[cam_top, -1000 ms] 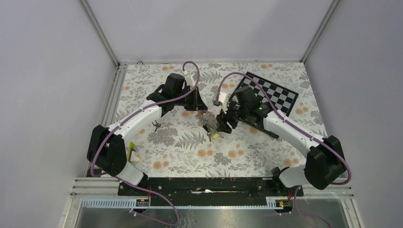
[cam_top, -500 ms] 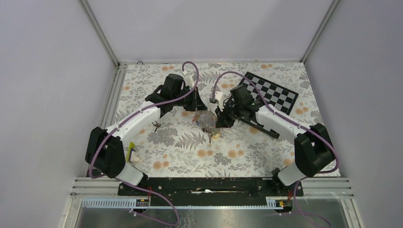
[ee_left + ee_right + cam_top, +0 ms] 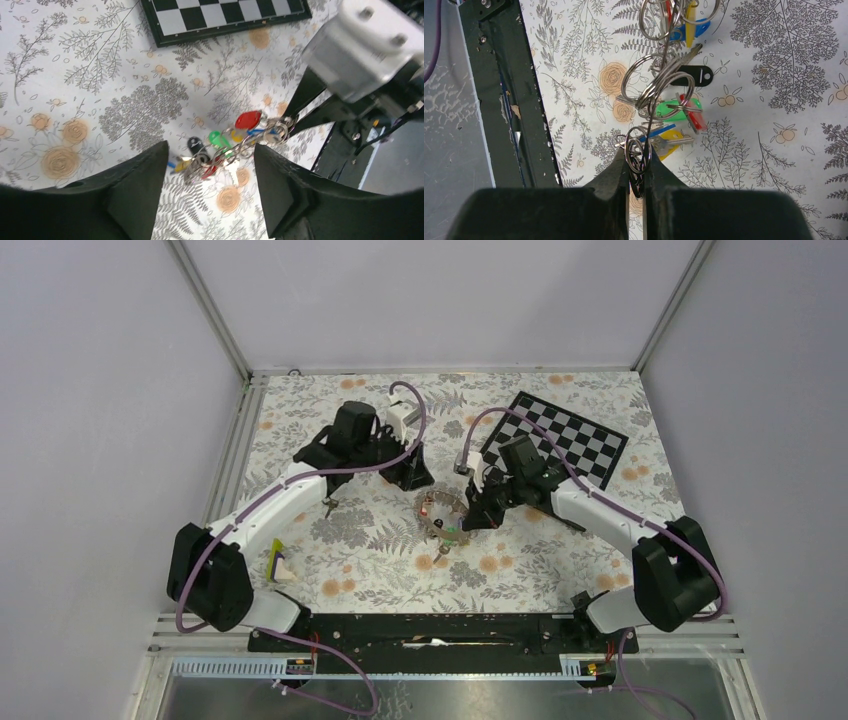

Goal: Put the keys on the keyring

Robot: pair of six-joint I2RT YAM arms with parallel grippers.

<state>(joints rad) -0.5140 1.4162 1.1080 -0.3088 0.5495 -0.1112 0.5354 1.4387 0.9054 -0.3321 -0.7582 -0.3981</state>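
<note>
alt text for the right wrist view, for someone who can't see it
The right gripper, at the bottom, is shut on the keyring, seen edge-on. Keys with black, green, red, yellow and blue heads sit on small loops along it, over a floral tablecloth; a black rail runs down the left.

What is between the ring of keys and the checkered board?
The right gripper, clamped on the keyring, sits between it and the chequered board in the top view.

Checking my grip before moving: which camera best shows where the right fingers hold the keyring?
Right wrist: the keyring runs edge-on into the shut right fingers, close up. Left wrist shows it slanted with the keys, the grip farther off. Top external shows it tiny.
</note>
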